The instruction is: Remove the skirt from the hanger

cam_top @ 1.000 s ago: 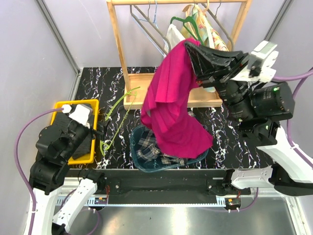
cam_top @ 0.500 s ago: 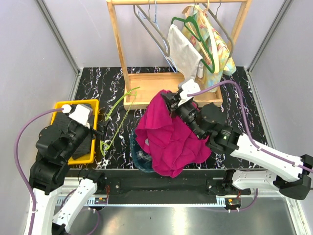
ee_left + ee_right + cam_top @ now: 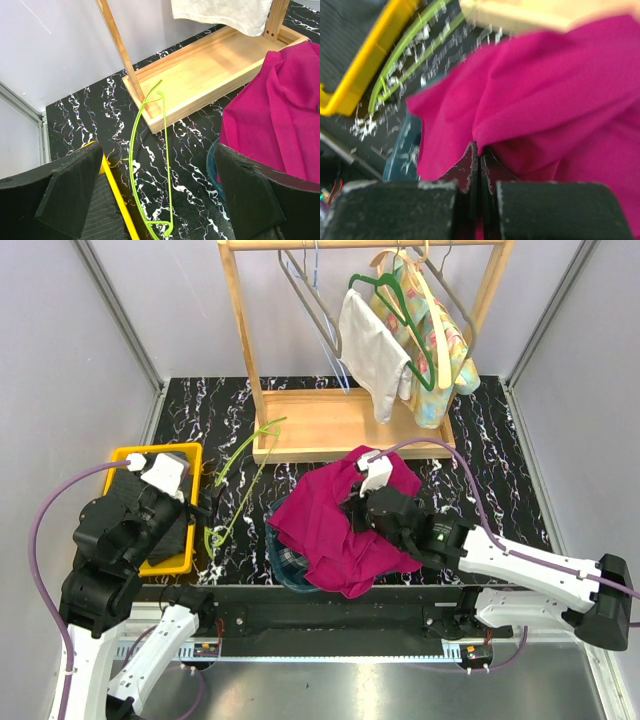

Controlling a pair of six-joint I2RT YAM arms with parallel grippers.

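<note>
The magenta skirt (image 3: 330,525) is off its hanger and lies bunched over the blue basket (image 3: 274,540) at the table's front middle. My right gripper (image 3: 358,512) sits low on top of it, shut on a fold of the skirt (image 3: 545,75), with its jaws (image 3: 480,150) pressed together. The lime green hanger (image 3: 240,480) lies bare on the table left of the basket. My left gripper (image 3: 197,508) is open and empty well above the table, beside the yellow bin (image 3: 130,455). The skirt also shows in the left wrist view (image 3: 280,105).
A wooden clothes rack (image 3: 330,430) stands at the back, with a white garment (image 3: 375,340), a floral garment (image 3: 440,340) and bare hangers on it. The yellow bin holds dark striped cloth (image 3: 95,210). A plaid garment (image 3: 290,558) lies in the basket under the skirt.
My right arm has swung down from the rack with the skirt and lowered it onto the basket, where it now lies bunched. The left arm has not moved.
</note>
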